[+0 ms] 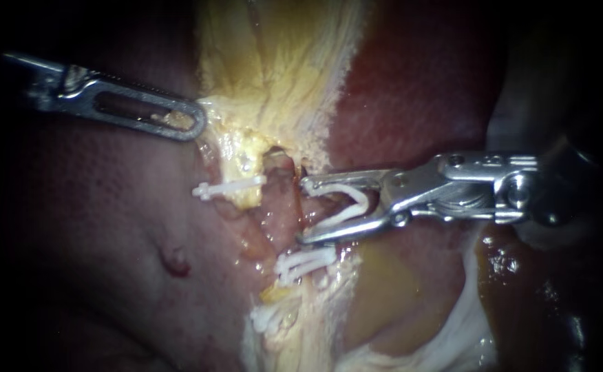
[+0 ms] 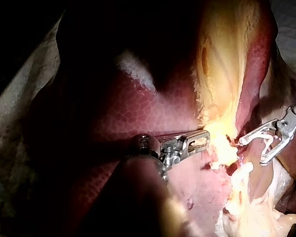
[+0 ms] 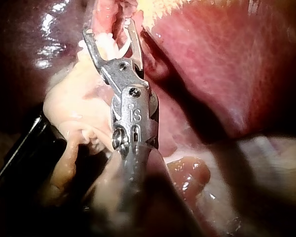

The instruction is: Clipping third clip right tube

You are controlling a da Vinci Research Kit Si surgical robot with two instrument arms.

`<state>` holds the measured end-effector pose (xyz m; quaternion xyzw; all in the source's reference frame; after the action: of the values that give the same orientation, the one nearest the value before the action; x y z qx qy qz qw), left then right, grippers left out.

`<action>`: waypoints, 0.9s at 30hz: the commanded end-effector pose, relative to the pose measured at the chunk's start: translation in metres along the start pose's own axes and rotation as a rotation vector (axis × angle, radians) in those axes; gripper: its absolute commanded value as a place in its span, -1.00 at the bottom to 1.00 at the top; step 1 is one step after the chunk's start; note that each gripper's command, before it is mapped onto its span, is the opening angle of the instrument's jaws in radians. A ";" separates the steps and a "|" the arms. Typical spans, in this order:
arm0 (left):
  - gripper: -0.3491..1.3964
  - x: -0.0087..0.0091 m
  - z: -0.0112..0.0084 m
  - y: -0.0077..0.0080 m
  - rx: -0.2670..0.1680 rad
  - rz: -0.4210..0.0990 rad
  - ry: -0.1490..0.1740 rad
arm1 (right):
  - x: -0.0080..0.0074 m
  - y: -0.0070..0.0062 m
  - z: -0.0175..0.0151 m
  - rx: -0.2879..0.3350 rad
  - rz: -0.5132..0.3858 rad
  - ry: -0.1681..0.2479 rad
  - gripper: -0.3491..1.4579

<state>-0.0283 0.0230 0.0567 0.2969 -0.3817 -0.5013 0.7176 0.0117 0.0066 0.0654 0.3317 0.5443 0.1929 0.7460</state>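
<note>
Your left instrument (image 1: 195,120) pinched yellow tissue (image 1: 267,76) taut, baring the tube (image 1: 283,196) for your right instrument (image 1: 303,210), holding an open clip (image 1: 356,200).

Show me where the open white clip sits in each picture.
Endoscope view: clip, right of centre, inside the right instrument's tip.
Left wrist view: clip beyond the left instrument, in the right instrument.
Right wrist view: clip inside the right instrument's tip.
Shared landmark: yellow tissue ahead of the clip.

Endoscope: your centre bright, edges black, right instrument (image 1: 303,211) glaring | left wrist: liver (image 2: 138,118) half shadowed | right wrist: wet glints.
</note>
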 end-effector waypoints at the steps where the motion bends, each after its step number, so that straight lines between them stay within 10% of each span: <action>1: -1.00 0.0000 0.0000 0.0000 0.000 0.000 0.000 | -0.0002 0.0003 0.0000 -0.002 0.000 0.000 -0.06; 27: -1.00 0.0000 0.0001 -0.0002 -0.002 -0.001 -0.001 | -0.0023 0.0028 0.0048 -0.015 0.010 0.000 -0.06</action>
<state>-0.0285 0.0229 0.0565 0.2963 -0.3816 -0.5021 0.7173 0.0157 0.0057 0.0699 0.3301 0.5410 0.1993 0.7474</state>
